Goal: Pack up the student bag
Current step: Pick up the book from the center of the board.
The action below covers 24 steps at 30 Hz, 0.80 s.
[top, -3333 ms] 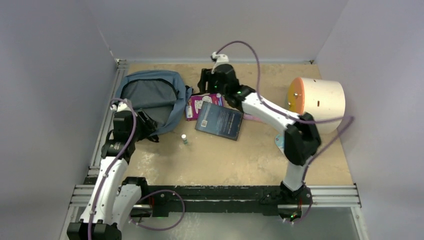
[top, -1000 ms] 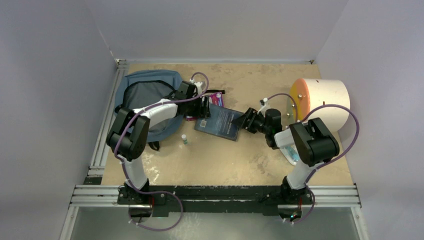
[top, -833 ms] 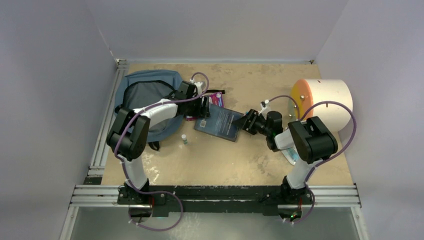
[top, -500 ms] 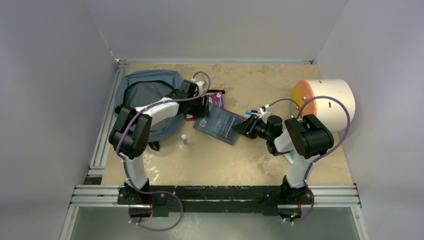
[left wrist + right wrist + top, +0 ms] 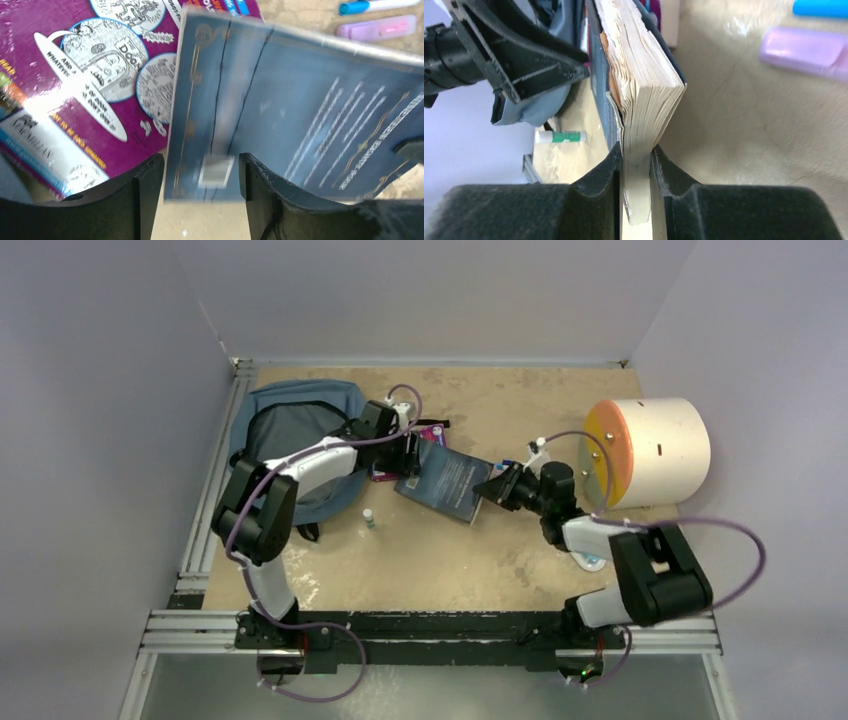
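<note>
Student bag (image 5: pixel 290 430) lies on the table (image 5: pixel 450 560) at upper left of the overhead view, against the left rail, with the left arm reaching across it. Just right of it, left gripper (image 5: pixel 408 456) stands wide, its fingers (image 5: pixel 150 192) straddling the near corner of the dark blue book (image 5: pixel 448 480), which overlaps a purple book (image 5: pixel 75 75); cannot tell whether it actually grips. Right gripper (image 5: pixel 637 152) is pinched tight on the dark blue book's opposite edge, tilting it up, with the white cylinder (image 5: pixel 655 450) at far right.
</note>
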### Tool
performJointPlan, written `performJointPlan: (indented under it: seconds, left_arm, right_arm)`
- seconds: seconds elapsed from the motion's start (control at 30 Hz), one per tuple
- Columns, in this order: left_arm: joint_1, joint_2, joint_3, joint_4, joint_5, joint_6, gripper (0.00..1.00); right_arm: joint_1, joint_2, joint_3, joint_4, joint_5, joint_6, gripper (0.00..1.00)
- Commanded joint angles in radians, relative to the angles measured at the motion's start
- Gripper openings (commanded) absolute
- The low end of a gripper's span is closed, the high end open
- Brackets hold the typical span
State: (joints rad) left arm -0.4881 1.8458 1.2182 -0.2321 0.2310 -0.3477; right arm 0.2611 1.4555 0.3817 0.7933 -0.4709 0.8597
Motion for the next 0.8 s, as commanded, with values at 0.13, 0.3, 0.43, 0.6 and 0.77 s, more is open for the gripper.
performJointPlan:
  seconds: [0.13, 0.3, 0.43, 0.6, 0.77]
  left_arm:
    - [-0.004, -0.393, -0.003, 0.031, 0.008, 0.079, 0.70]
    - [-0.005, -0.609, -0.109, 0.159, 0.129, 0.248, 0.74]
    - [-0.007, -0.762, -0.224, 0.244, 0.210, 0.425, 0.75]
    - [-0.007, -0.904, -0.320, 0.204, 0.424, 0.729, 0.75]
    - [-0.008, -0.942, -0.342, 0.195, 0.550, 0.859, 0.75]
  right_arm:
    - [0.067, -0.365, 0.183, -0.321, 0.269, -0.292, 0.00]
    - [0.278, -0.470, 0.294, -0.413, 0.458, -0.517, 0.00]
    - [0.319, -0.508, 0.369, -0.488, 0.455, -0.645, 0.00]
    - [0.323, -0.578, 0.391, -0.535, 0.309, -0.849, 0.00]
    - [0.329, -0.668, 0.388, -0.570, 0.215, -1.035, 0.00]
